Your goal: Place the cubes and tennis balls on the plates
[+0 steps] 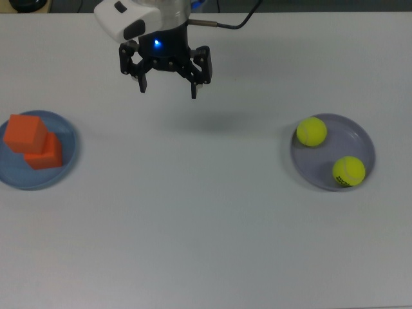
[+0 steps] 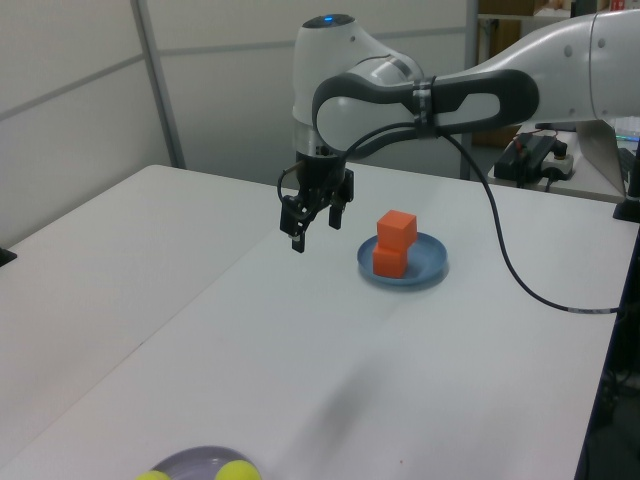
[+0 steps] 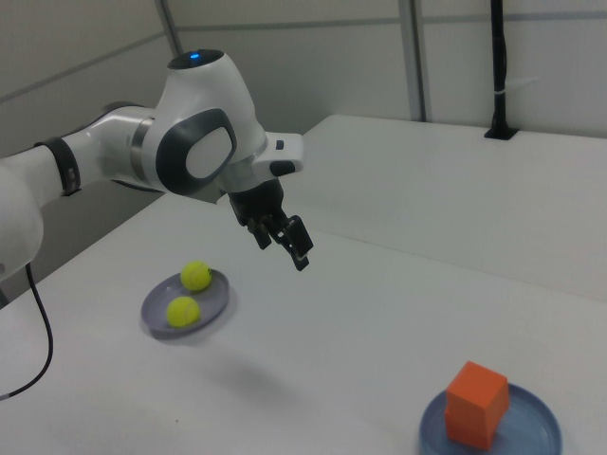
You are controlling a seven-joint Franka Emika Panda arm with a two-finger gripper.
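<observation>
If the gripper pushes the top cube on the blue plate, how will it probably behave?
The top cube sits offset on the lower cube, so a sideways push would likely slide or tip it off. Its flat faces suggest it would stop rather than roll. It looks matte, so probably not slippery. The blue plate might shift too.

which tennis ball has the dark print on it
The tennis ball nearer the top view's bottom right of the lavender plate; the other ball, at the plate's upper left, shows plain yellow-green.
</observation>
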